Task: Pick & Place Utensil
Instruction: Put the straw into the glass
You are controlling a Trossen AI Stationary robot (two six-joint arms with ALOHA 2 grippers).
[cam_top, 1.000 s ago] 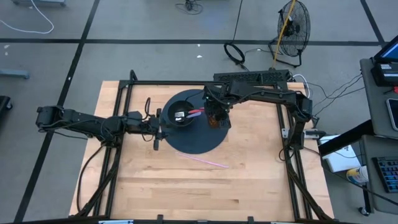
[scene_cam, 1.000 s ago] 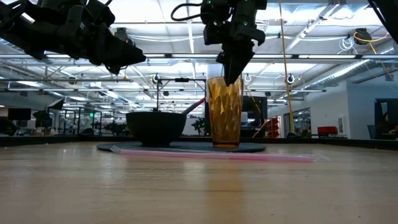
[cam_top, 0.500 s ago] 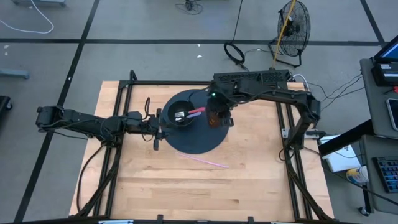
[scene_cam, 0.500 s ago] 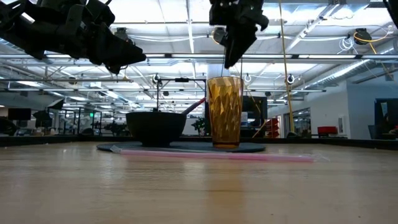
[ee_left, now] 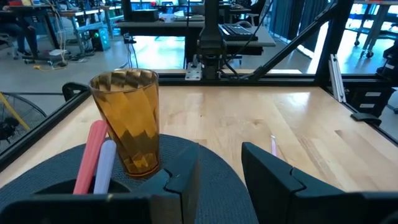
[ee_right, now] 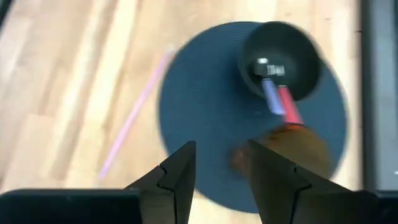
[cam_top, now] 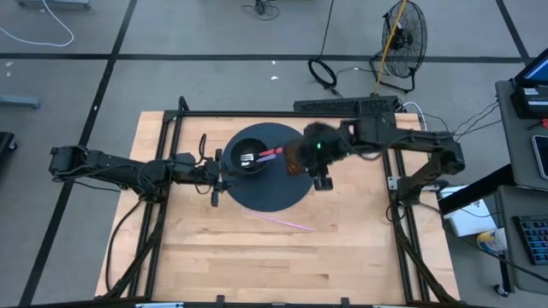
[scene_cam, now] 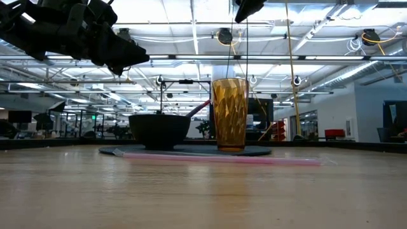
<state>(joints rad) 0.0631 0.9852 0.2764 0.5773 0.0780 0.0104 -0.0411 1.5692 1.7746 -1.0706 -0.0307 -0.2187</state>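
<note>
A black bowl [cam_top: 247,160] and an amber cup [cam_top: 295,159] stand on a dark round placemat [cam_top: 270,195]. Two utensils, one with a red-pink handle [cam_top: 269,154] and one with a pale handle [ee_left: 104,165], lean on the bowl's rim toward the cup. A pink straw [cam_top: 281,221] lies on the wood nearer the front. My right gripper [cam_top: 322,178] is open and empty, high above the mat to the right of the cup; it shows at the top of the low view [scene_cam: 247,7]. My left gripper [cam_top: 221,174] is open and empty, in the air at the bowl's left side.
A black frame [cam_top: 257,115] runs around the wooden table [cam_top: 342,248]. Bare wood lies in front of the mat and to the right. In the right wrist view the bowl [ee_right: 280,59], cup [ee_right: 292,149] and straw [ee_right: 134,115] lie below the fingers.
My right gripper has risen from the cup's mouth, almost out of the top of the low view. The cup, bowl, utensils and straw have stayed in place.
</note>
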